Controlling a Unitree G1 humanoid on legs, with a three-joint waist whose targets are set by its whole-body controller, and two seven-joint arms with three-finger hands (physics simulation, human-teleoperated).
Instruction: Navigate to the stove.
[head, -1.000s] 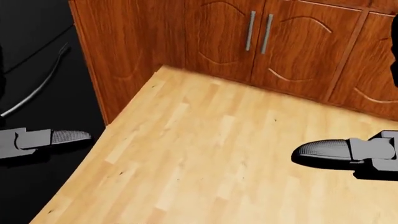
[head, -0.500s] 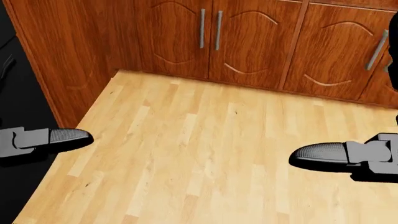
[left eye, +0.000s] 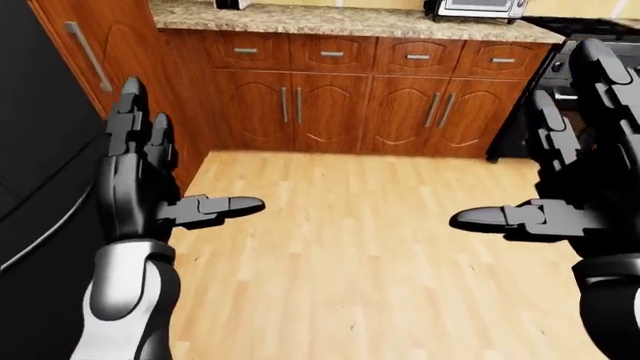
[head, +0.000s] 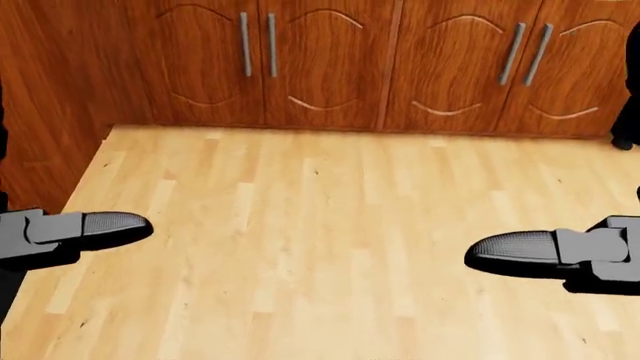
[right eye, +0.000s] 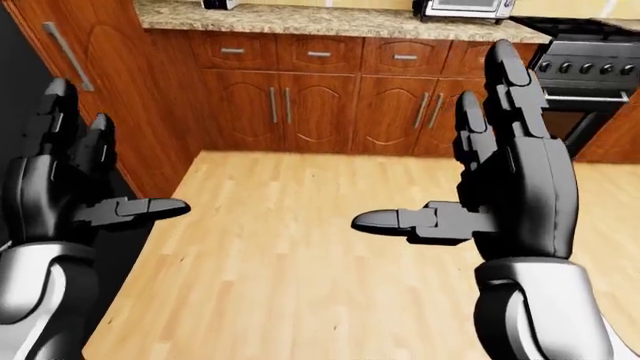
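Note:
The black stove (right eye: 588, 71), with a row of knobs and an oven door, stands at the upper right of the right-eye view, past the end of the wooden cabinets. My right hand hides most of it in the left-eye view. My left hand (left eye: 185, 161) is raised at the left, fingers up and thumb out, open and empty. On the right, my right hand (right eye: 440, 150) is held the same way, open and empty. In the head view only the two thumbs show, low at the picture's left and right edges.
A run of brown wooden base cabinets (left eye: 330, 112) under a speckled stone counter (left eye: 340, 21) crosses the top. A silver microwave (left eye: 475, 7) sits on the counter. A black fridge (left eye: 30, 150) and a tall wooden panel (left eye: 110, 52) fill the left. Light wood floor (head: 320, 225) lies between.
The camera has turned right: in the head view the cabinets slid left and now lie square across the top, and the black fridge has almost left the picture. Both hands keep their pose.

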